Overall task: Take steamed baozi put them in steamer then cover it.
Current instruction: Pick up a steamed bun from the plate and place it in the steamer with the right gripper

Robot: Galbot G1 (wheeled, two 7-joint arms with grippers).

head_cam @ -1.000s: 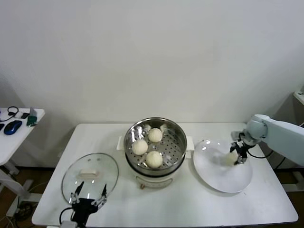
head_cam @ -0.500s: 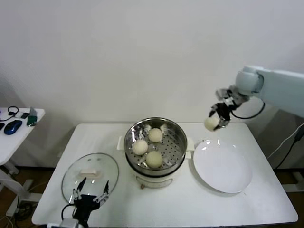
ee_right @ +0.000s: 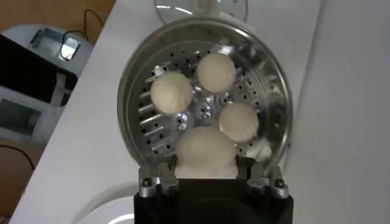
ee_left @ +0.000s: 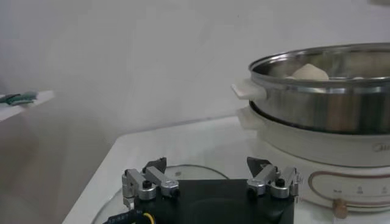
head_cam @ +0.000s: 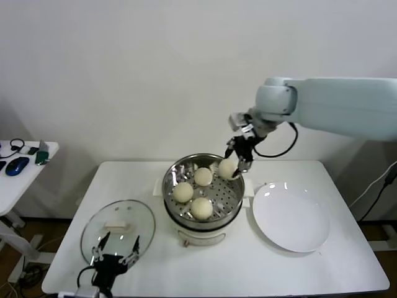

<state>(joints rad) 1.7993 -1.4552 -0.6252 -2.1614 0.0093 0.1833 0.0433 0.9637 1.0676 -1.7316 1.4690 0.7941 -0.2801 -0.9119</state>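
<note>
The steamer (head_cam: 168, 180) stands mid-table with three steamed baozi (head_cam: 203, 176) on its perforated tray. My right gripper (head_cam: 231, 166) hangs over the steamer's far right rim, shut on a fourth baozi (head_cam: 228, 168). In the right wrist view that baozi (ee_right: 206, 152) fills the space between the fingers of the right gripper (ee_right: 206, 173), above the tray (ee_right: 183, 125). The cover (head_cam: 118, 228), a glass lid, lies flat on the table at the left. My left gripper (head_cam: 115, 259) is open at the cover's near edge, with nothing between its fingers (ee_left: 159, 181).
A bare white plate (head_cam: 290, 217) lies right of the steamer. A small side table (head_cam: 22, 180) with a mouse and cables stands far left. The wall is close behind the table.
The right gripper lifted the baozi off the white plate and carried it up and left to above the steamer. The left gripper stayed put by the cover.
</note>
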